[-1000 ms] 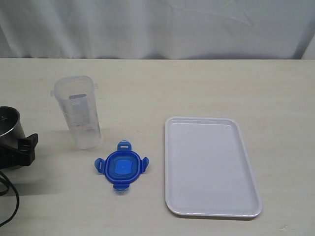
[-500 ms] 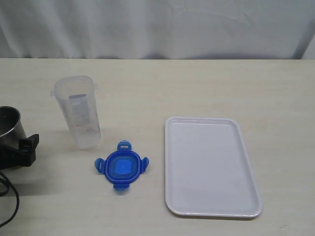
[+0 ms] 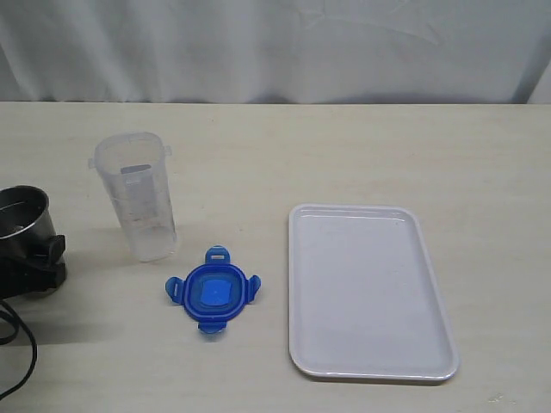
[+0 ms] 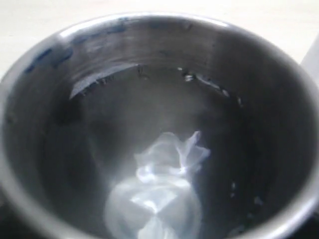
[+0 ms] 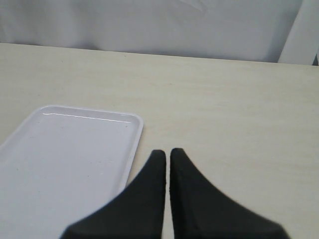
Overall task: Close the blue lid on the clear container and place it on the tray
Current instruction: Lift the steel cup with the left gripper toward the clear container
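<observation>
Blue lid [image 3: 212, 291] off, beside clear container [image 3: 138, 198] | right claw [image 5: 167, 155] pressed together | left claw [image 3: 39, 261] by steel cup [image 3: 21, 212]: cannot tell

Metal cup [image 4: 149, 99] shiny, brushed; clear container [image 3: 142, 206] glossy plastic; blue lid [image 3: 212, 292] translucent plastic; tray [image 3: 370, 292] smooth white plastic; bench [image 3: 362, 146] matt, wood-grained

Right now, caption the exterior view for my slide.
Lidless clear container and blue lid sit apart on the table, left of the white tray.
</observation>
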Robot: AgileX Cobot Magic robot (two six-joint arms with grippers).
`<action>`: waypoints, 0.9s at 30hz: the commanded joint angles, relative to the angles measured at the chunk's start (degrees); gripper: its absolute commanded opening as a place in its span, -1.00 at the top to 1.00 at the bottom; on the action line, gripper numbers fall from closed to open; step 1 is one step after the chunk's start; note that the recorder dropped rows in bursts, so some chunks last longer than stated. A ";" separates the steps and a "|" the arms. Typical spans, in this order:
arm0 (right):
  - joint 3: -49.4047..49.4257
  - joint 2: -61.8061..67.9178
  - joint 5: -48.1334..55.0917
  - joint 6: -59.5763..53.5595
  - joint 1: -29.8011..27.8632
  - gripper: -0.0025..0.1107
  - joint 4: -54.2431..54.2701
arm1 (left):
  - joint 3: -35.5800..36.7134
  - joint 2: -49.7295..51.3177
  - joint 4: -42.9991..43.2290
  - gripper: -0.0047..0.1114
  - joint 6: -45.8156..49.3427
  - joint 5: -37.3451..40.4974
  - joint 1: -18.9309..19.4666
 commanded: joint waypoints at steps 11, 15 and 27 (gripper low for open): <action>0.15 -0.24 -0.19 -0.06 0.20 0.88 -0.45 | -0.45 -2.25 5.21 0.92 -2.10 -0.82 -0.45; 0.15 -0.24 -0.19 -0.06 0.20 0.88 -0.45 | -2.27 -5.40 5.21 0.92 -1.96 4.42 -0.45; 0.15 -0.24 -0.19 -0.06 0.20 0.88 -0.45 | -10.79 -8.14 5.82 0.92 -0.57 9.14 -0.45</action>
